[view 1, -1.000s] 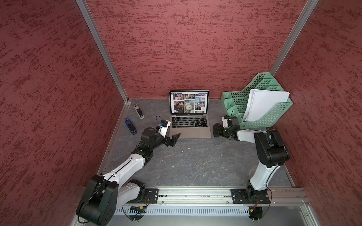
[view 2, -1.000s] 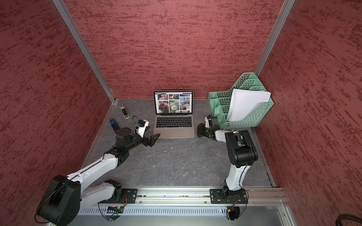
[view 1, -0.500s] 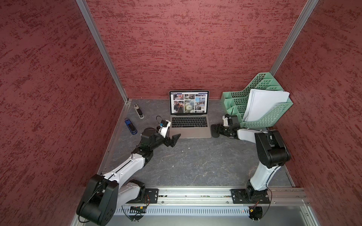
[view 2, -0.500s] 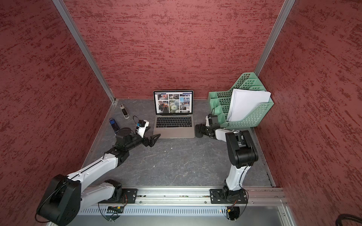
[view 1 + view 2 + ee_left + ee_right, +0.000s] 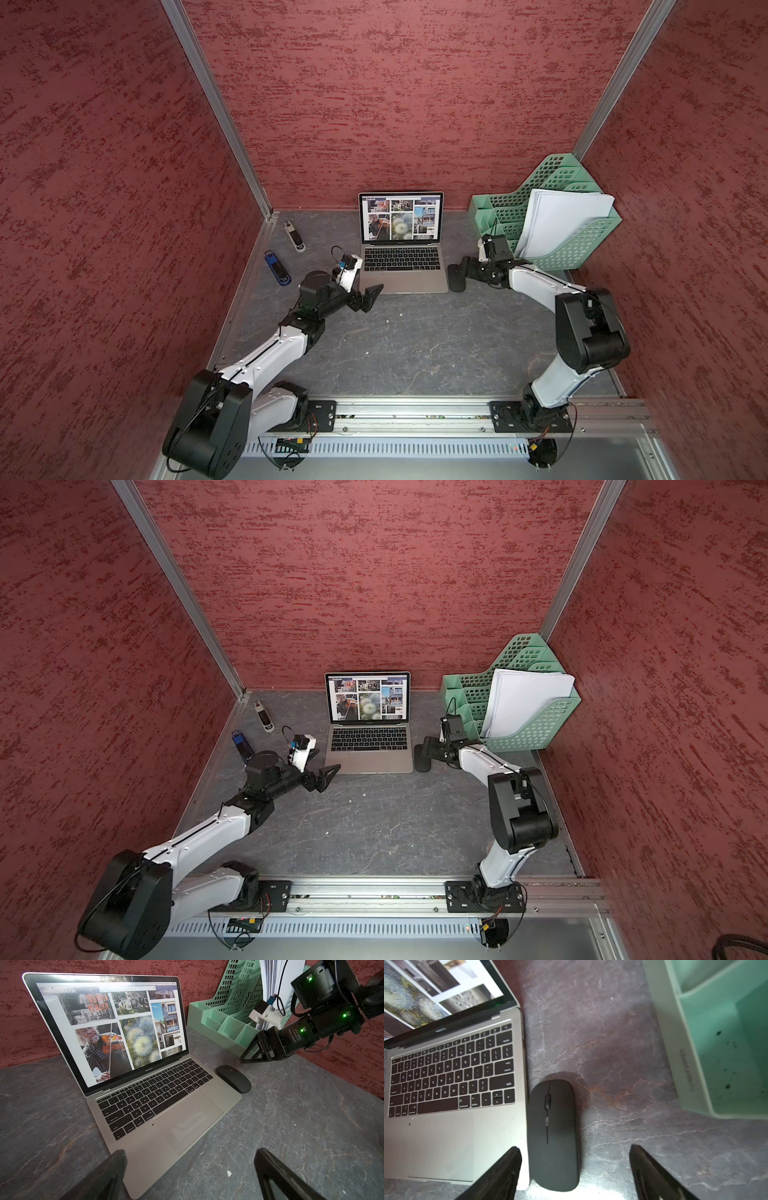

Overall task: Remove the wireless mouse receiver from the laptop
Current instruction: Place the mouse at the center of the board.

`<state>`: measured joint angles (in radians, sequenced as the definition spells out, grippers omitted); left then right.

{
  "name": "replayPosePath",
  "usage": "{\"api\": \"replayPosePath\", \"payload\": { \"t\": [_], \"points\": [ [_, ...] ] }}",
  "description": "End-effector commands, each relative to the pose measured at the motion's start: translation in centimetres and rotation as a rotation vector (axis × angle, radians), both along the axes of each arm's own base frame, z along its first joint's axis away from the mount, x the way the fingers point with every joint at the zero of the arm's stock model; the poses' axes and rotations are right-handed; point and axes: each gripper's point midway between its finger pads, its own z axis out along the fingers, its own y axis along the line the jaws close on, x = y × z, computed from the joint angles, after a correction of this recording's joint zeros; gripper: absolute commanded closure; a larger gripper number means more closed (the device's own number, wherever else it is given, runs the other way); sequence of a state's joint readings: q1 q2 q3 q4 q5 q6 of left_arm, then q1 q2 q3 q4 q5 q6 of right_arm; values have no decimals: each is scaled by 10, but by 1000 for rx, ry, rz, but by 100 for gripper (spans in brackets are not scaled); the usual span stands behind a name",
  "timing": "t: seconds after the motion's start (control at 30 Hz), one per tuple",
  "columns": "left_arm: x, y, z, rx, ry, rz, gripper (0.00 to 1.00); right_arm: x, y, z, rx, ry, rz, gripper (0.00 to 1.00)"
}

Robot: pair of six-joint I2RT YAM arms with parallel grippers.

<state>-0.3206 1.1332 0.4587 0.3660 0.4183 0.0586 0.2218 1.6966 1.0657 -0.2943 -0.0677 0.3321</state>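
At the middle of both top views, a grey marbled table (image 5: 415, 353) spreads between red walls. Right of centre, toward the back, a green file rack (image 5: 582, 249) holds white papers (image 5: 561, 220). The laptop (image 5: 401, 278) stands open at the centre back, and its screen shows a grid of photos.

The left gripper (image 5: 190, 1151) hovers at the laptop's lower-left corner in the frame. Its fingers are spread wide with nothing between them. The right gripper (image 5: 574, 1148) hangs just right of the laptop, over the black mouse (image 5: 553, 1136), with its fingers parted and empty. The mouse lies flat just beside the laptop's right edge.

At the left of the frame, a blue-and-black stick (image 5: 277, 268) and a white-and-black stick (image 5: 294, 237) lie well apart from the laptop.

The wireless mouse receiver cannot be made out in any view.
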Motion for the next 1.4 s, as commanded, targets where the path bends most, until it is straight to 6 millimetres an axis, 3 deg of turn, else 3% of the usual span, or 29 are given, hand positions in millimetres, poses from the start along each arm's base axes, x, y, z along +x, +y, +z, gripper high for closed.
{"api": "replayPosePath", "payload": {
  "t": [0.0,0.27,0.57,0.9,1.37],
  "points": [
    [-1,2,6,-17,-26,2,0,-15,6,-2,-155,63,28,13],
    [-1,2,7,-14,-29,2,0,-16,7,-27,-241,152,12,14],
    [-1,3,6,-7,-30,6,0,-9,10,-40,-247,176,21,13],
    [-1,3,5,-2,-30,4,0,-4,17,-48,-228,190,35,13],
    [0,2,3,-2,-22,2,0,-2,23,-44,-197,184,13,14]
  ]
}}
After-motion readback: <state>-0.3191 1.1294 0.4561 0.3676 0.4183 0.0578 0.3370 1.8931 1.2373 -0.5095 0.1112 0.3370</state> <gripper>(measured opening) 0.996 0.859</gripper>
